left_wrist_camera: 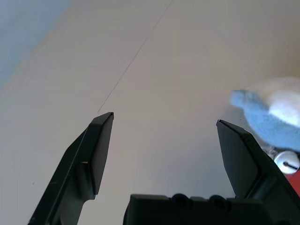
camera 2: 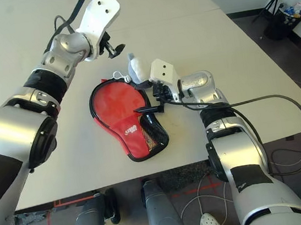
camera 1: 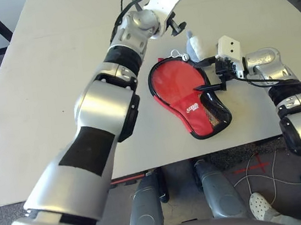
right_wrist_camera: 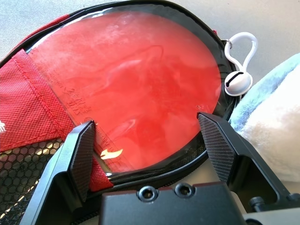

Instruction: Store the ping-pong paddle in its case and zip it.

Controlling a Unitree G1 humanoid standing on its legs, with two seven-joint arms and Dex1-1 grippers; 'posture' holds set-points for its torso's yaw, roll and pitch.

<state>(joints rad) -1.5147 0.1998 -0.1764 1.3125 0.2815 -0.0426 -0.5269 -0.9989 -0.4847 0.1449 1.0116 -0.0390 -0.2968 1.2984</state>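
While both arms sit over the table [camera 1: 50,64], this is the layout:

left gripper [left_wrist_camera: 164,154]: fingers spread wide, nothing between them, raised off the tabletop; bare table past the tips.

right gripper [right_wrist_camera: 147,145]: fingers spread wide, gripping nothing; low at the case's side edge, tips reaching over its rim.

case [camera 1: 190,99]: flat on the table, directly under and ahead of the right gripper's fingers; round end lies toward the left gripper, narrow mesh end with the white logo [camera 1: 192,107] points at the table's near edge. Red flap covers the narrow part; round part is covered by a clear plastic window.

ping-pong paddle [right_wrist_camera: 140,89]: inside the case, red rubber face up, showing between and beyond the right fingers, black case rim around it. Handle cannot be seen under the flap.

plush charm [camera 1: 195,44]: grey-white, on the table just past the case's round end, beside the right gripper, close below the left gripper.

small white bell [right_wrist_camera: 235,82]: with a white loop, between charm and case rim.

zip: not closed around the round end.
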